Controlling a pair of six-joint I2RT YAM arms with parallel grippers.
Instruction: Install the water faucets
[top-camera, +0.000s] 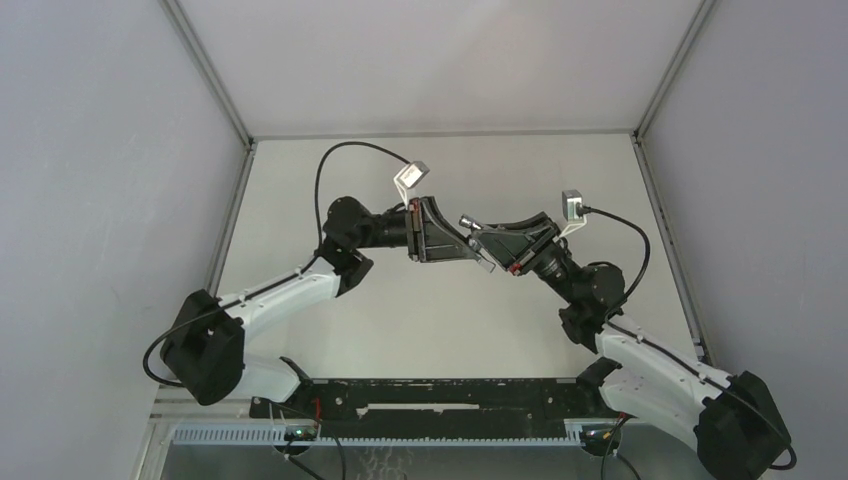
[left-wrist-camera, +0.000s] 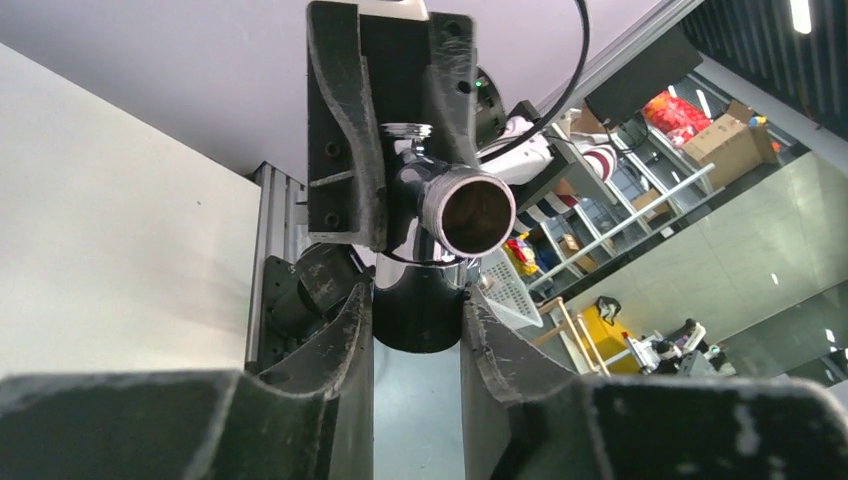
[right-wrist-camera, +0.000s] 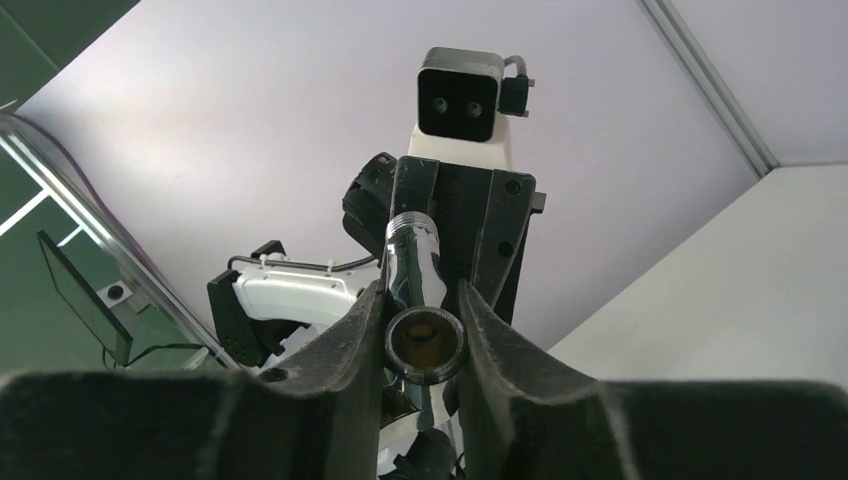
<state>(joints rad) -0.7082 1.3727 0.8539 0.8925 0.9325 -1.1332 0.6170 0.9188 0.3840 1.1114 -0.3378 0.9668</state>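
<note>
Holding faucet (right-wrist-camera: 412, 265) mid-air in left gripper, clamped tight. Pointing long axis out of those jaws straight at right gripper. Flanking its other end closely with right jaws; can't tell if actually gripping. Probably left's move next.

It's looking like a robotics lab from where I'm standing. Plain white panels (top-camera: 100, 150) are boxing in the table (top-camera: 440, 320) on three sides, with aluminium struts (top-camera: 208, 70) running up the corners. At the table's near edge a left arm (top-camera: 280, 290) and a right arm (top-camera: 650, 360) are sitting bolted to a black rail (top-camera: 440, 395), and a slotted cable duct (top-camera: 380, 435) is running just in front of it. Above the table a small camera (right-wrist-camera: 462, 95) is riding on a wrist. Out past the table, open racking (left-wrist-camera: 640, 200) is carrying cardboard boxes (left-wrist-camera: 722, 135), a white basket (left-wrist-camera: 510, 290) is sitting nearby, and a strip light (left-wrist-camera: 800, 15) is glowing overhead.
</note>
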